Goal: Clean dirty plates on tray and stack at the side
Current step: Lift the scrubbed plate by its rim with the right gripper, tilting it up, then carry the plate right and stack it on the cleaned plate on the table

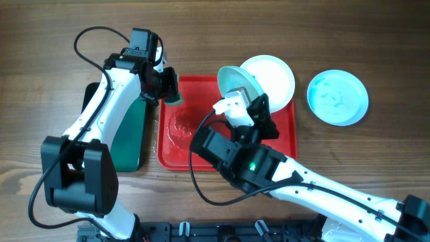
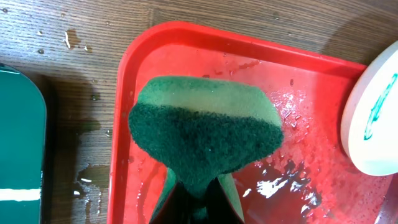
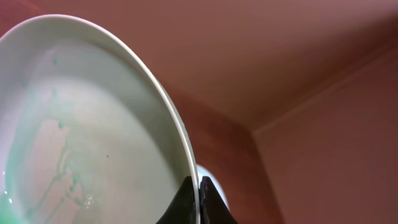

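Note:
The red tray [image 1: 176, 151] lies mid-table, wet inside. My right gripper [image 1: 247, 102] is shut on the rim of a white plate [image 1: 235, 81], holding it tilted on edge above the tray; the right wrist view shows its teal-smeared face [image 3: 81, 130] with my fingertips [image 3: 196, 190] pinching the rim. A second white plate [image 1: 275, 77] lies flat at the tray's far right corner. A third plate [image 1: 338, 97], teal-smeared, sits on the table to the right of the tray. My left gripper [image 1: 164, 86] is shut on a green sponge [image 2: 205, 134] over the tray's far left corner [image 2: 134, 56].
A dark green tray [image 1: 127, 138] lies left of the red tray, under my left arm. Water drops lie on the wood [image 2: 71, 38] beside the red tray. My right arm [image 1: 302, 181] crosses the tray's near right side.

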Available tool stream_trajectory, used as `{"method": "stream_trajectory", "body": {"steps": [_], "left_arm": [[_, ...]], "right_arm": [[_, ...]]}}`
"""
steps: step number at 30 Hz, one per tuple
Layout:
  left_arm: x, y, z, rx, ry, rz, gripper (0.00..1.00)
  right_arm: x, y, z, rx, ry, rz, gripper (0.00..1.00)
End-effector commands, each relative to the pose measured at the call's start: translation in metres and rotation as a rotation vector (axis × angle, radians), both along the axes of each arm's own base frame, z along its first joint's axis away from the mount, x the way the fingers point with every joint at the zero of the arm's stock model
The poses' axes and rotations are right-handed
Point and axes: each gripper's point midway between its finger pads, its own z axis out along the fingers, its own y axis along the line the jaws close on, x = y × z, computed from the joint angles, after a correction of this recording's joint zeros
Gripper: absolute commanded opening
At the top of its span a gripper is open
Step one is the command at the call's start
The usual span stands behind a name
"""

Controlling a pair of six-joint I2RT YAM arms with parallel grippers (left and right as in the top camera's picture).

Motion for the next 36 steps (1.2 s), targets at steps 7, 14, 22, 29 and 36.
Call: {"method": "stream_trajectory", "body": {"steps": [7, 14, 22, 29, 36], "left_arm": [[0.003, 0.001, 0.007, 0.015, -0.027, 0.008, 0.04], [0.003, 0.001, 0.007, 0.015, -0.027, 0.008, 0.04], [0.003, 0.001, 0.007, 0.015, -0.026, 0.008, 0.04], [0.003, 0.001, 0.007, 0.015, -0.026, 0.008, 0.04], [0.003, 0.001, 0.007, 0.015, -0.027, 0.008, 0.04]], "right_arm": [[0.000, 0.019, -0.019, 0.184, 0.119, 0.086, 0.04], [0.011, -0.013, -0.073, 0.731, 0.426, -0.072, 0.04], [0.052, -0.126, -0.082, 1.035, 0.520, -0.215, 0.04], [0.056, -0.266, -0.106, 1.173, 0.385, -0.520, 0.04], [0.059, -0.313, -0.173, 1.210, 0.448, -0.683, 0.04]]}}
